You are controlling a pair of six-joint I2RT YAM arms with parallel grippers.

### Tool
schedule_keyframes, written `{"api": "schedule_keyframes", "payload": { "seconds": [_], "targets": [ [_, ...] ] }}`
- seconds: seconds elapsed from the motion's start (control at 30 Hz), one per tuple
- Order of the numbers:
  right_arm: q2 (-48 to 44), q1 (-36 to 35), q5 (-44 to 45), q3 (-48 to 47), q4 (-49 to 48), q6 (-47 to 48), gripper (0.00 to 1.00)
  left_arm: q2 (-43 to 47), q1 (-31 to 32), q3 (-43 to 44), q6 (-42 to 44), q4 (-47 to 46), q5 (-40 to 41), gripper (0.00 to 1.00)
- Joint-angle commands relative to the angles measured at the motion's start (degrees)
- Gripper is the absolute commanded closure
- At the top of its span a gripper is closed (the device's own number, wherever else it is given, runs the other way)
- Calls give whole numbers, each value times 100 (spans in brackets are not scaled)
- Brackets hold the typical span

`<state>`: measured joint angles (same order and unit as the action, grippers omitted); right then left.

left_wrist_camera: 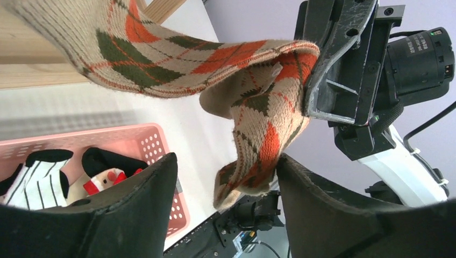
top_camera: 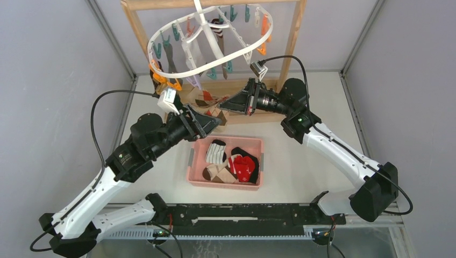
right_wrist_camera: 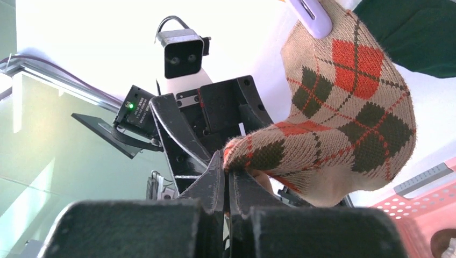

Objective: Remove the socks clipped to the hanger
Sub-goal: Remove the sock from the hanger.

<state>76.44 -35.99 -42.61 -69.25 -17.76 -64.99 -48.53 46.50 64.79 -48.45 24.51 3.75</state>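
Note:
The white oval hanger (top_camera: 262,15) hangs tilted from a wooden frame. A grey sock (top_camera: 169,56) and a black-striped sock (top_camera: 217,31) still hang from its clips. A brown argyle sock (top_camera: 208,102) stretches below it, and a purple clip (right_wrist_camera: 312,13) holds its top edge. My right gripper (right_wrist_camera: 227,161) is shut on a fold of this argyle sock (right_wrist_camera: 349,102). My left gripper (left_wrist_camera: 226,161) is open, and the sock's loose end (left_wrist_camera: 258,161) hangs between its fingers, touching the right one. In the top view both grippers meet under the hanger, the left (top_camera: 211,122) and the right (top_camera: 228,105).
A pink basket (top_camera: 194,157) lies on the table below the grippers and holds several socks: white black-striped, red patterned, black, beige-and-brown. The wooden frame (top_camera: 294,37) stands at the back. Grey walls close in both sides.

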Motion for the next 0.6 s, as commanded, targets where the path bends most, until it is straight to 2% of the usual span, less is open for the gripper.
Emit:
{"api": "schedule_keyframes", "payload": {
  "seconds": [0.0, 0.13, 0.2, 0.27, 0.37, 0.5, 0.57],
  "targets": [
    [38, -12, -81, -14, -507, -264, 100, 139, 30, -133, 85, -423, -160, 39],
    [29, -78, -79, -11, -375, -183, 100, 66, 28, -53, 124, -431, -170, 65],
    [2, -108, -74, -13, -256, -107, 100, 62, 34, 10, 152, -364, -132, 75],
    [-41, -110, -57, -14, -81, 4, 100, 72, 26, 112, 196, -192, 8, 98],
    [-153, -90, 16, -19, 346, 280, 98, 114, 29, 319, 312, 259, 266, 100],
    [-333, -42, 113, -24, 961, 695, 87, 191, 32, 500, 418, 696, 570, 100],
    [-410, -28, 193, -24, 1225, 908, 77, 262, 32, 523, 415, 817, 704, 100]
  ]
}}
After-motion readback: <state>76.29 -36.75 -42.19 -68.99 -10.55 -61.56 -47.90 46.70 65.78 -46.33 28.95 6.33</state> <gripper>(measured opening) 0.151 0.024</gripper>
